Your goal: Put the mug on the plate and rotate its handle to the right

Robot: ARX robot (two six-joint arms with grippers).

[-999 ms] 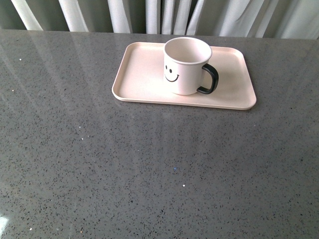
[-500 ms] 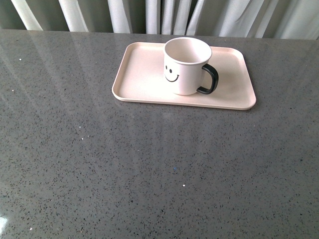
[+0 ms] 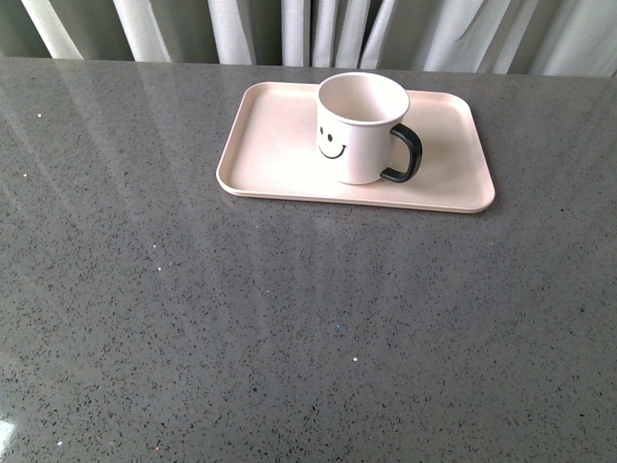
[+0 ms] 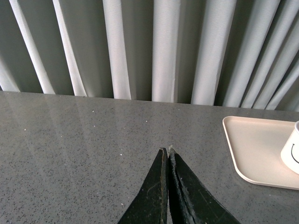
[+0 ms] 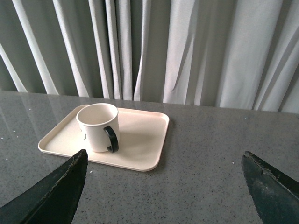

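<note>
Grey speckled worktop, filling nearly the whole front view, backed at 12 o'clock by pale pleated curtains.

Pale pink plate, lying flat on the worktop toward 12 o'clock in the front view, long side running from 9 to 3 o'clock, low rim all round.

Right end effector: spread wide, two dark fingers at opposite edges of the right wrist view, gripping nothing, only bare worktop between them; well apart from plate and mug, both seen beyond it. Left end effector: fingers pressed together tip to tip, nothing held between them, hovering over open worktop, well apart from the plate corner and the sliver of mug that show at the edge of the left wrist view. Neither arm visible in the front view.

Cream-white mug, standing upright on the plate, about at its middle, mouth open upward, inside looking empty.

Glossy black handle, pointing to roughly 3 o'clock in the front view, its loop over the plate's surface.

Printed marking on the mug wall: a black smiley face, two dots and a curved mouth, turned toward 7 o'clock.
</note>
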